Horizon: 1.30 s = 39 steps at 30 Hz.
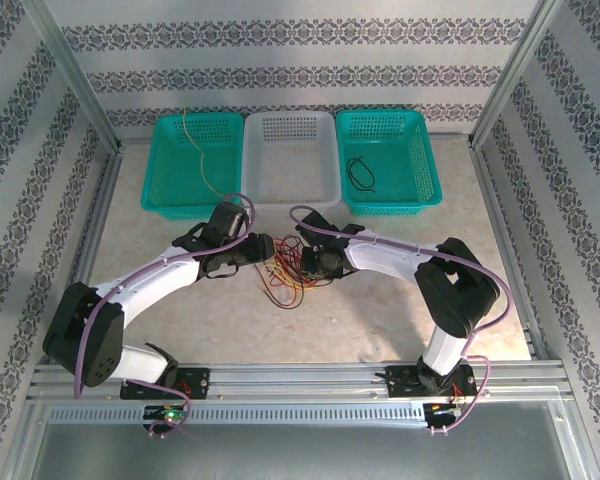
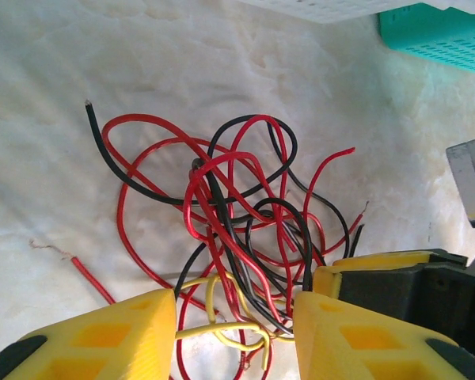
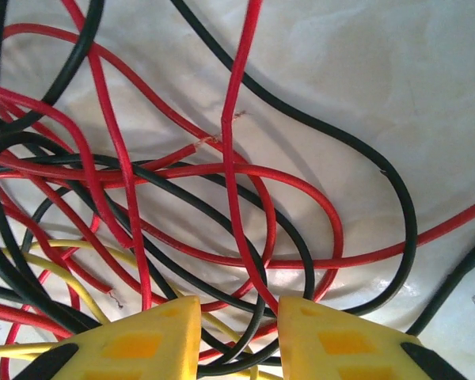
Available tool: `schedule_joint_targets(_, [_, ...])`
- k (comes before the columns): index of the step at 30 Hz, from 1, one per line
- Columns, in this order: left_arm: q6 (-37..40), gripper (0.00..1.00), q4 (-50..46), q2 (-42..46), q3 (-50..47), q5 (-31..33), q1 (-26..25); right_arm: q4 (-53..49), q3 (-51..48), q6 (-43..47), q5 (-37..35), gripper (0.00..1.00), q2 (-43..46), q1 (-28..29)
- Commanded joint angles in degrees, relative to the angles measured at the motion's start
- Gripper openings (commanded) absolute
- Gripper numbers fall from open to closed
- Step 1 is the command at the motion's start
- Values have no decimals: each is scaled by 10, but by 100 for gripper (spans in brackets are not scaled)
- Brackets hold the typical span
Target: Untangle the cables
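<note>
Red, black and yellow cables (image 1: 285, 272) lie knotted in one heap on the pale table (image 1: 380, 310), near the front of the white basket (image 1: 290, 190) and between the two grippers.

Left gripper (image 1: 264, 250) sits at the heap's left edge. In the wrist view its yellow fingers (image 2: 103, 332) stand spread, and yellow and black strands cross the wide gap unclamped.

Right gripper (image 1: 304, 264) sits at the heap's right edge. Its fingers (image 3: 142, 344) are also apart (a narrower gap), with black and red strands running through; no strand is seen pinched.

One loose yellow wire (image 1: 193, 138) lies in the left teal basket (image 1: 170, 205), and one loose black wire (image 1: 360, 172) in the right teal basket (image 1: 420, 195)
</note>
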<state>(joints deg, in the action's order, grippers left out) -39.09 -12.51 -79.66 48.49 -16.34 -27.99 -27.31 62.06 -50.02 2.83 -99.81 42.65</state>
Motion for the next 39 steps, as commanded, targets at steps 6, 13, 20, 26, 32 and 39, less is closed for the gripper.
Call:
schedule_joint_targets(6, [-13, 44, 32, 0, 1, -16, -7, -26, -32, -16, -43, 39, 23, 2])
schedule_joint_targets(13, [-23, 47, 48, -25, 0, -21, -12, -22, -35, -16, -35, 35, 14, 5])
schedule_joint_targets(20, [-19, 51, 44, -23, -1, -21, -13, -36, -56, -10, -62, 39, 71, 1])
schedule_joint_targets(26, [-25, 51, 56, -29, -6, -24, -15, 5, -67, -5, -19, 34, 43, -4])
schedule_joint_targets(32, [-25, 51, 55, -29, -3, -27, -25, 20, -47, -3, -1, 22, 10, -9])
schedule_joint_targets(39, [-2, 52, 44, -12, 15, -25, -36, -32, -49, 36, -52, 0, 118, -3])
